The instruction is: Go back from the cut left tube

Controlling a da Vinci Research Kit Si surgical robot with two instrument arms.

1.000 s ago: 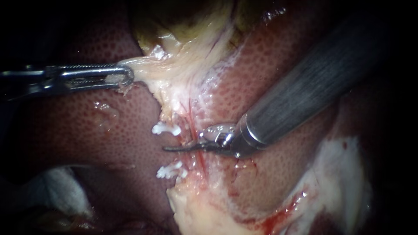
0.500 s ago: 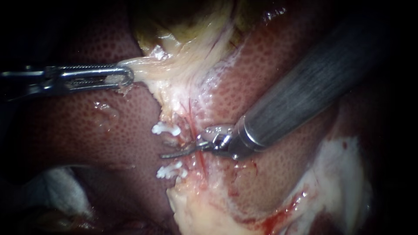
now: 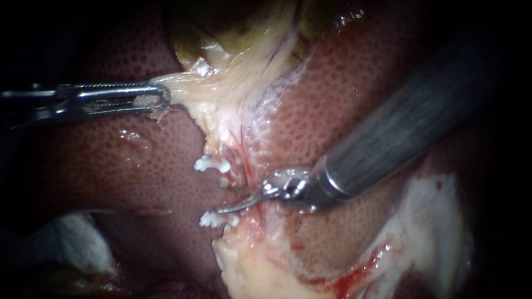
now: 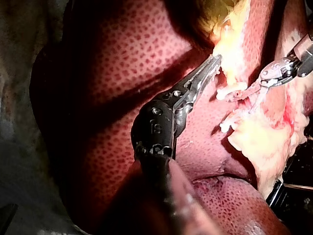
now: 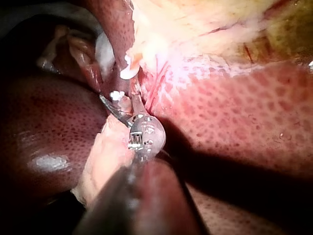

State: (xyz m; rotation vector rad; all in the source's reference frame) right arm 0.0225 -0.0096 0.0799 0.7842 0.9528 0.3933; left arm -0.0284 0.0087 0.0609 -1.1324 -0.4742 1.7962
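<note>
Endoscope: the left instrument (image 3: 158, 97) has its hand clamped on pale tissue (image 3: 221, 94). The cut tube (image 3: 223, 181) sits between two white clips (image 3: 212, 164). The right instrument (image 3: 233, 206) has its tip just beside the lower one.

Left wrist: the left hand is clamped on that tissue.

Right wrist: the right hand looks a little apart and holds nothing.

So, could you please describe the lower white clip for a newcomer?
Find the pale tissue strip running down the liver in the endoscope view. Two white clips sit on its left edge; the lower clip lies under the right instrument's curved tip, whereas the upper clip sits above it.
</note>
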